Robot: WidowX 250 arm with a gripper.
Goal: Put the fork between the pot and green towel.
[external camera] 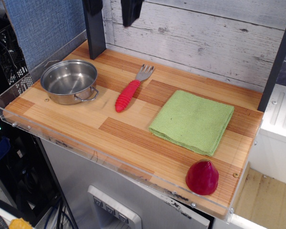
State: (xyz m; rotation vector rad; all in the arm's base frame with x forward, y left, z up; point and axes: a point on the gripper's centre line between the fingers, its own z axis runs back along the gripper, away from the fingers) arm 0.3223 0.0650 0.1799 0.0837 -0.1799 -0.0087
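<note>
The fork (128, 93), with a ribbed red handle and grey tines pointing to the back wall, lies flat on the wooden board between the steel pot (69, 80) at the left and the light green towel (193, 120) at the right. It touches neither. My gripper (112, 6) is high above the board at the top edge of the view. Only its dark fingertips (132, 12) show, spread wide apart with nothing between them.
A dark red dome-shaped object (202, 177) sits at the front right corner. A black post (95, 33) stands at the back left, behind the pot. A clear plastic rim (86, 152) runs along the front and left edges. A plank wall (205, 43) closes the back.
</note>
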